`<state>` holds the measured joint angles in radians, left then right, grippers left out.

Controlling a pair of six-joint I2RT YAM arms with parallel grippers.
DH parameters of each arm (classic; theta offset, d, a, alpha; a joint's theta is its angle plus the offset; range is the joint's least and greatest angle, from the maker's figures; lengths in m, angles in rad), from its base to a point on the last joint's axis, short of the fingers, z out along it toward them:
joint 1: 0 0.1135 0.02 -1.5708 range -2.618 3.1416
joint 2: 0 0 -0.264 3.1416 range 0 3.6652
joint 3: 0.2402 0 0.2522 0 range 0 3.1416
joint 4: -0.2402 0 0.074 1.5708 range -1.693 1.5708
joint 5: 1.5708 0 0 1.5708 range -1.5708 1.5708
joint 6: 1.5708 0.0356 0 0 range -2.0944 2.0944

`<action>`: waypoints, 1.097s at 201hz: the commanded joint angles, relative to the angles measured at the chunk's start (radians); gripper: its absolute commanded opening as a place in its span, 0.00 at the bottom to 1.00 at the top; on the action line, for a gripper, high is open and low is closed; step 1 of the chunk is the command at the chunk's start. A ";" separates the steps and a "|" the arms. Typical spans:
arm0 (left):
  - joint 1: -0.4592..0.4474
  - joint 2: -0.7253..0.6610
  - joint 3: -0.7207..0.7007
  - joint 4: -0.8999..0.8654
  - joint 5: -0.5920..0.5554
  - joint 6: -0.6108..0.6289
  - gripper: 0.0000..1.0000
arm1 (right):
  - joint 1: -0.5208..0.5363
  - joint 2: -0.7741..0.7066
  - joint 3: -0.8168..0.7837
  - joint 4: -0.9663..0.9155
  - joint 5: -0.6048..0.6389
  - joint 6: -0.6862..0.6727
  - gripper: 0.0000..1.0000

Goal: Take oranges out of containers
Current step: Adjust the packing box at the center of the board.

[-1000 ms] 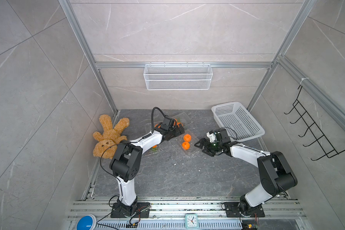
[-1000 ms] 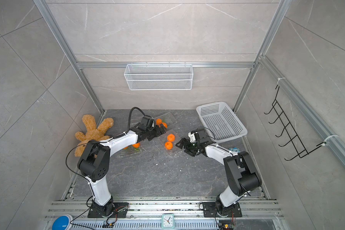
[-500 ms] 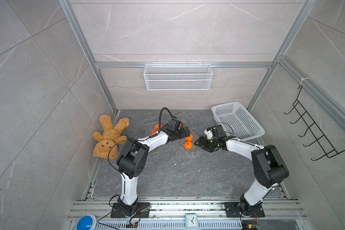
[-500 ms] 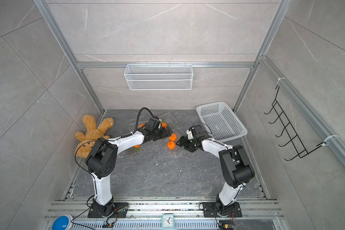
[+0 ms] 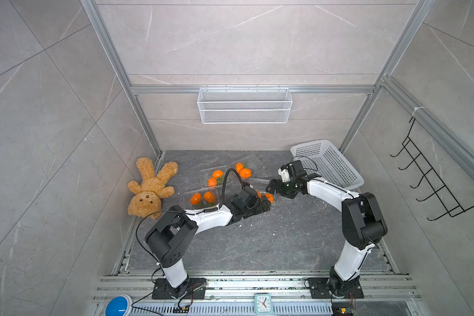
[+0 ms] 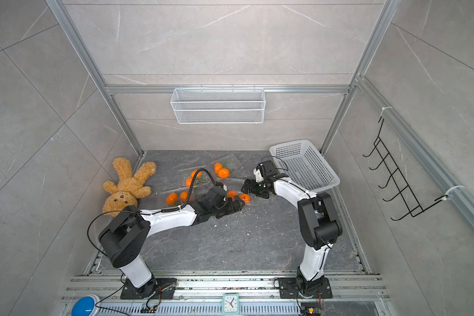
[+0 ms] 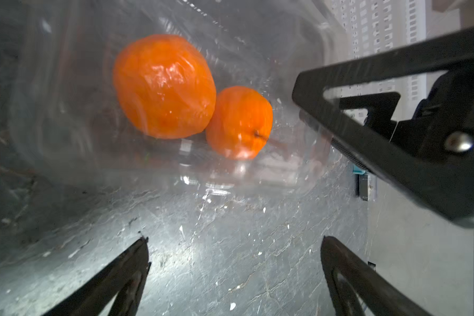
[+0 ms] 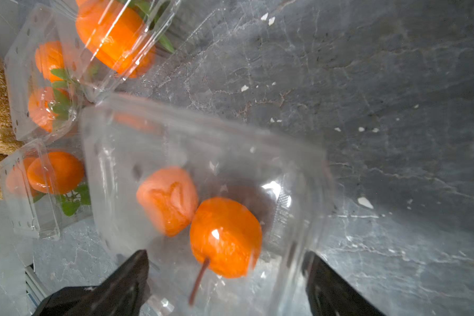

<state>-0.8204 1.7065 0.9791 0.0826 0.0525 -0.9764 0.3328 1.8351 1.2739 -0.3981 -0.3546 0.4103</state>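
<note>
A clear container (image 8: 285,164) holding two oranges (image 8: 167,199) (image 8: 225,235) lies on the dark floor between my two grippers. My right gripper (image 8: 225,255) is open, its fingers wide on either side of the container's near end; I cannot tell whether they touch it. In both top views it (image 5: 271,187) (image 6: 246,187) faces left at these oranges (image 5: 269,197). My left gripper (image 7: 234,240) (image 5: 266,205) is open over bare floor, just short of the same container (image 7: 66,109) and its oranges (image 7: 164,87). Three more containers with oranges (image 5: 242,170) (image 5: 215,177) (image 5: 201,198) lie behind.
A teddy bear (image 5: 149,188) lies by the left wall. A white perforated basket (image 5: 329,164) leans in the back right corner behind the right arm. A wire basket (image 5: 244,105) hangs on the back wall and black hooks (image 5: 433,186) on the right wall.
My left gripper has come away from the back containers, forward and to the right, up to the container at my right gripper. The right gripper has shifted slightly back.
</note>
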 commanded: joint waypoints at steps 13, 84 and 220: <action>0.026 -0.156 0.031 -0.145 -0.128 0.036 1.00 | -0.011 -0.032 0.008 -0.058 0.014 -0.039 1.00; 0.225 -0.065 0.219 -0.277 -0.104 0.221 1.00 | -0.016 -0.099 -0.070 0.007 0.031 0.043 0.99; 0.205 0.224 0.355 -0.020 0.108 0.224 0.99 | -0.020 0.114 0.116 0.008 0.014 -0.071 0.84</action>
<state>-0.6018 1.9835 1.3815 -0.0425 0.1181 -0.7071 0.3145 1.9255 1.3476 -0.3695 -0.3401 0.3874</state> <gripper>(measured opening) 0.992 0.842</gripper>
